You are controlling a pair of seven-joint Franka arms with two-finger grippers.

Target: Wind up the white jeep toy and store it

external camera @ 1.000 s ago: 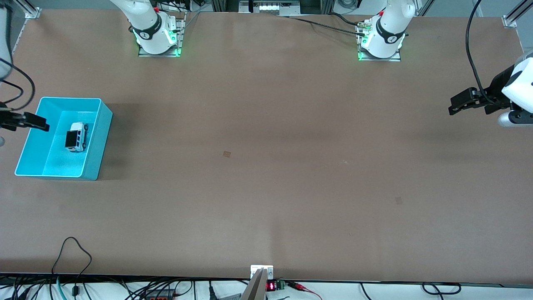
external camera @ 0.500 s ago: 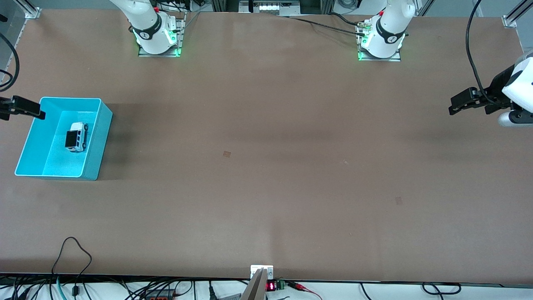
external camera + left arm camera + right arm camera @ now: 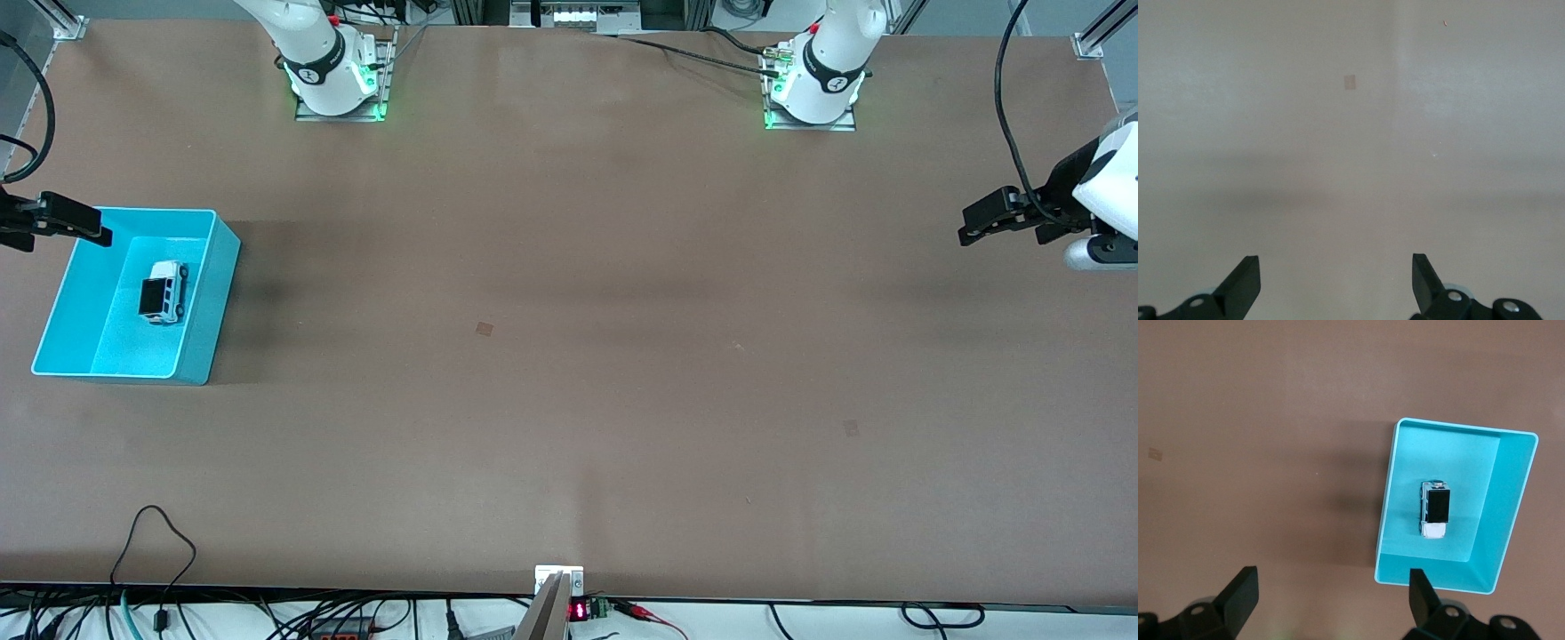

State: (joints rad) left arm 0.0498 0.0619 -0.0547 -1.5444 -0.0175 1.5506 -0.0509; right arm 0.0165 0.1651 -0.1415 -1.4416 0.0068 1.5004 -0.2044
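The white jeep toy with a black roof panel sits upright inside the cyan bin at the right arm's end of the table. It also shows in the right wrist view, inside the bin. My right gripper is open and empty, up in the air over the bin's corner toward the robots' bases; its fingers show in the right wrist view. My left gripper is open and empty, held over bare table at the left arm's end, where it waits. Its fingers frame only tabletop.
The brown table carries small taped marks near its middle and another toward the left arm's end. Cables lie along the edge nearest the front camera.
My right gripper has lifted away from over the bin's inside to its corner nearer the bases. The jeep stays in the bin. The left arm has not moved.
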